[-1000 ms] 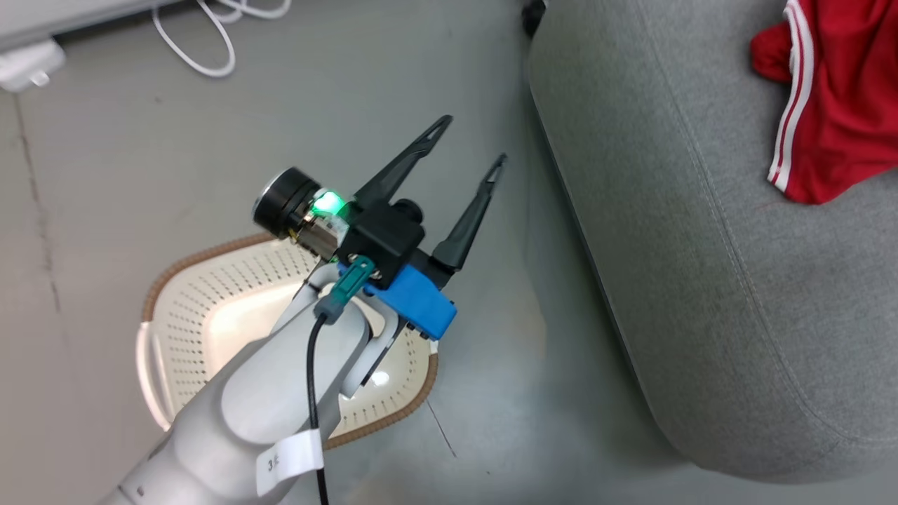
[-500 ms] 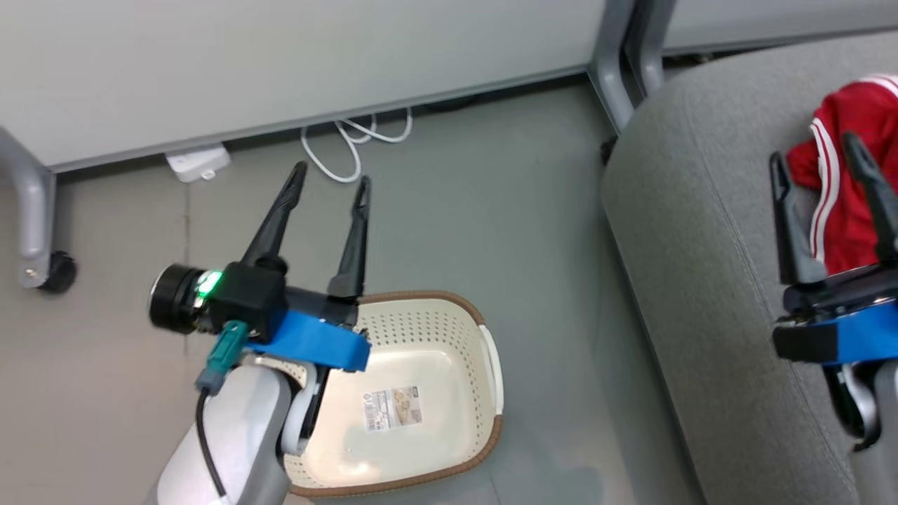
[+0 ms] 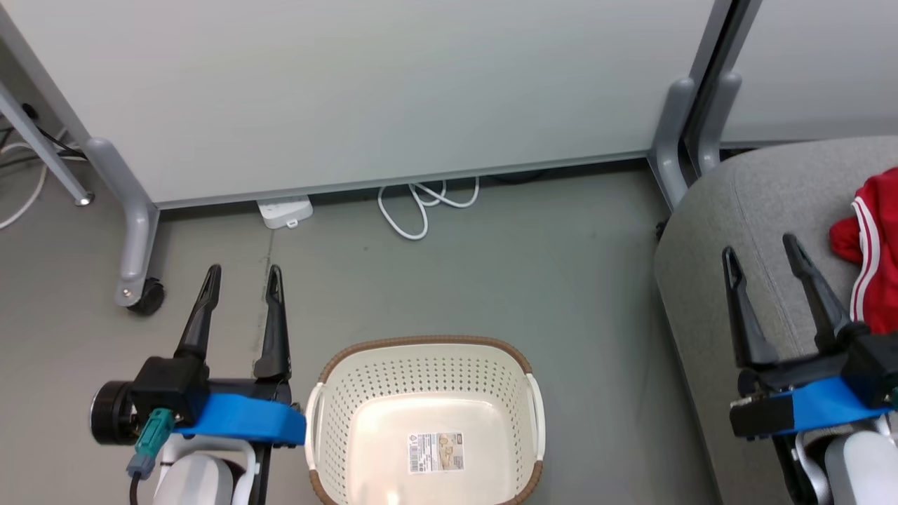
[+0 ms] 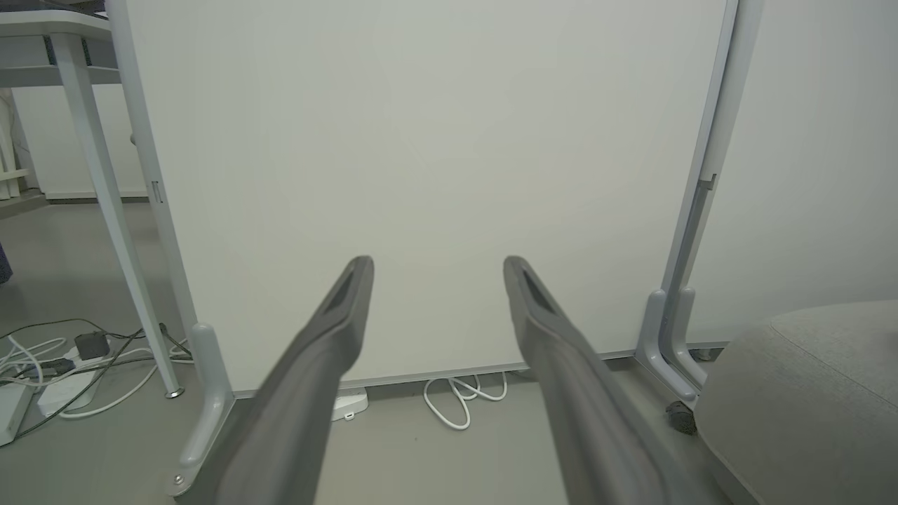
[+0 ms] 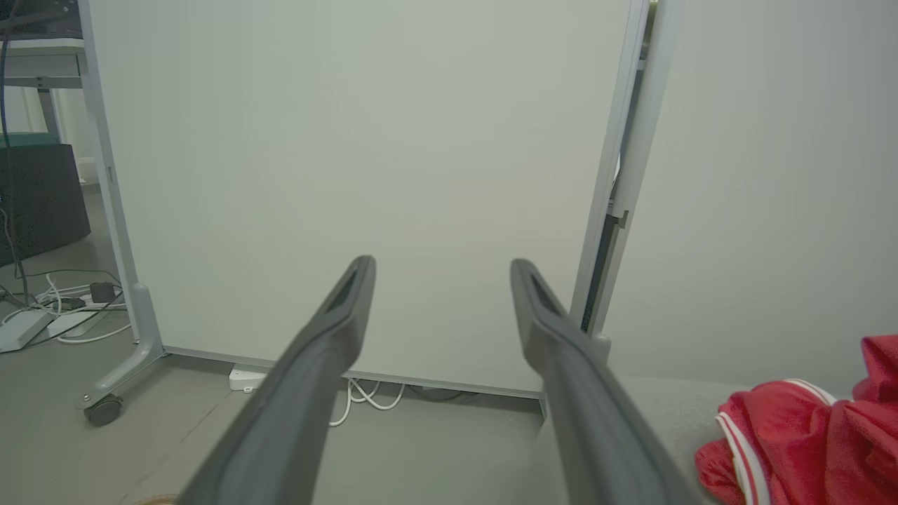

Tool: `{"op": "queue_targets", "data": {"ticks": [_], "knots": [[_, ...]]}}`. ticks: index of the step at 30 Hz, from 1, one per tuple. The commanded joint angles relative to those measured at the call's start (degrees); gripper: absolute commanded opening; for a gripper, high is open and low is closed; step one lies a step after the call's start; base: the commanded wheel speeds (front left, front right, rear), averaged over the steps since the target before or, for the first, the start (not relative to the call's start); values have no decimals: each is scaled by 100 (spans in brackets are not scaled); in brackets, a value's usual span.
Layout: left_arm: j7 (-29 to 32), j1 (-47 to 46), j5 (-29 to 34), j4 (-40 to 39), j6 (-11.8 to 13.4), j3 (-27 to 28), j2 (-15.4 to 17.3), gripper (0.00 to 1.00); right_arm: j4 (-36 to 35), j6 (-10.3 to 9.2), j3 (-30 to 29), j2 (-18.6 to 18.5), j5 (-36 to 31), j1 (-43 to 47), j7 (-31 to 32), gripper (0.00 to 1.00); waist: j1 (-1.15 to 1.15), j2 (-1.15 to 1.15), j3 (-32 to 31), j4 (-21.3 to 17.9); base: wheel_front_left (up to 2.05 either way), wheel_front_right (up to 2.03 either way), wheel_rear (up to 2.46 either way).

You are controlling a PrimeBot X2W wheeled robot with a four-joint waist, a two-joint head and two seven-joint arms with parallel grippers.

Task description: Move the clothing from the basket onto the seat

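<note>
The red clothing (image 3: 873, 245) with white stripe trim lies on the grey seat (image 3: 715, 231) at the right edge; it shows again as the clothing (image 5: 807, 435) in the right wrist view. The cream basket (image 3: 428, 379) with its brown rim stands on the floor at bottom centre, only a paper label (image 3: 436, 452) inside it. My left gripper (image 3: 242, 270) hovers open just left of the basket, nothing between its fingers. My right gripper (image 3: 761, 249) is open above the seat's left part, just left of the clothing and apart from it.
A pale partition wall (image 3: 365, 91) on grey wheeled legs (image 3: 137, 245) runs along the back. A white cable loop (image 3: 421, 203) and a white power block (image 3: 284, 210) lie on the grey floor at its foot. More cables (image 4: 63, 358) lie at far left.
The head camera has swung up and left, so the partition and both grippers now show. Both arms have come back to a level, forward-pointing pose. The clothing stays on the seat.
</note>
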Motion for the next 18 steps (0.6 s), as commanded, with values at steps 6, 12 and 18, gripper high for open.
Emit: {"op": "queue_targets", "data": {"ticks": [6,12,18], "knots": [[-14,424,230,45,-298,335,-189,100,210,1,-125,245,52,497,-3,100,1,0,-317,186,0,0,0],[-14,629,317,121,-446,476,-310,100,346,1,-194,435,48,779,-4,100,1,0,-464,230,0,0,0],[-14,682,357,210,-509,473,-366,100,421,1,-179,503,45,919,-3,100,1,0,-507,261,0,0,0]]}}
